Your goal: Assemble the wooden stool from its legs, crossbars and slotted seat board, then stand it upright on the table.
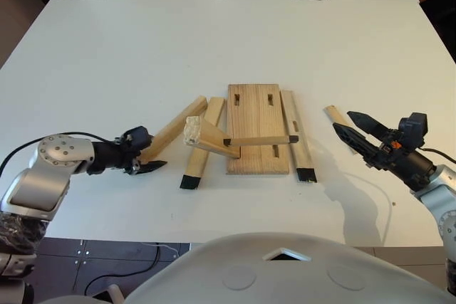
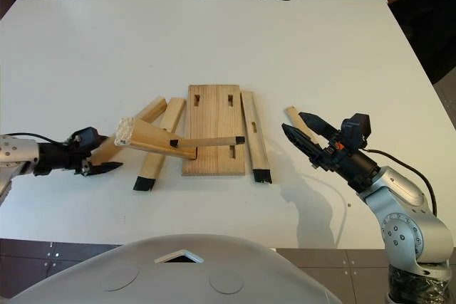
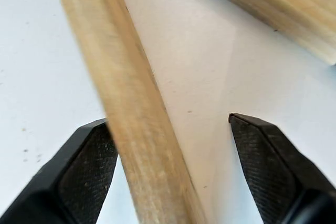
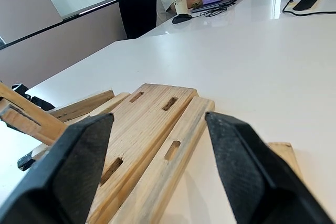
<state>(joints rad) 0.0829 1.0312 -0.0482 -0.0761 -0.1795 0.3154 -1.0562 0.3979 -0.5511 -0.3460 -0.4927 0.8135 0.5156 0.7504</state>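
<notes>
Left wrist view: left tool (image 3: 168,125) spread wide around outermost leg (image 3: 126,103), wood against one pad (image 3: 84,166), gap at other, nothing clamped. Leg lies flat on counter (image 1: 107,69), slanting toward slotted seat board (image 1: 249,105). Right tool (image 1: 345,122) released, empty, above counter just beside short crossbar (image 1: 333,112). Board flat at counter middle; second leg (image 1: 199,147) beside left edge, third leg (image 1: 297,137) along right edge. Joined leg-and-crossbar piece (image 1: 214,142) stands up from board's near-left slot.
</notes>
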